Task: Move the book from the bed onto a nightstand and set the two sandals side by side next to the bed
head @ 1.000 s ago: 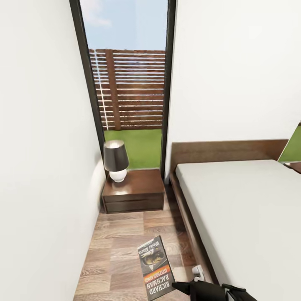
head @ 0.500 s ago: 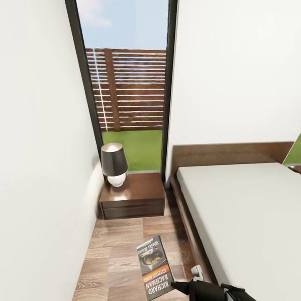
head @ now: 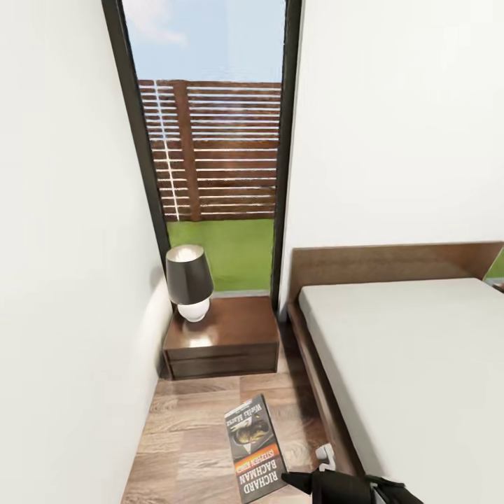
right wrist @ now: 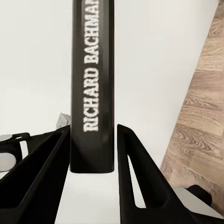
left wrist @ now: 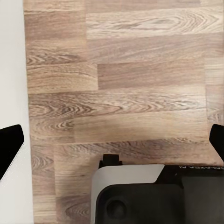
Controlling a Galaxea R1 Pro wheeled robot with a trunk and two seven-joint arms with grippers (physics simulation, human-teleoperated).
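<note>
Book point(head: 256, 449) is off the bed point(head: 413, 364) already, pinched by its spine in the right gripper point(right wrist: 92, 154) down at the near edge, above the floor. Its long axis runs near-to-far, the author end nearest. Left gripper point(left wrist: 112, 140) is spread wide over bare planks. Nightstand point(head: 222, 337) with its lamp point(head: 187, 280) sits ahead, so the drop-off's left, plus both sandals.
</note>
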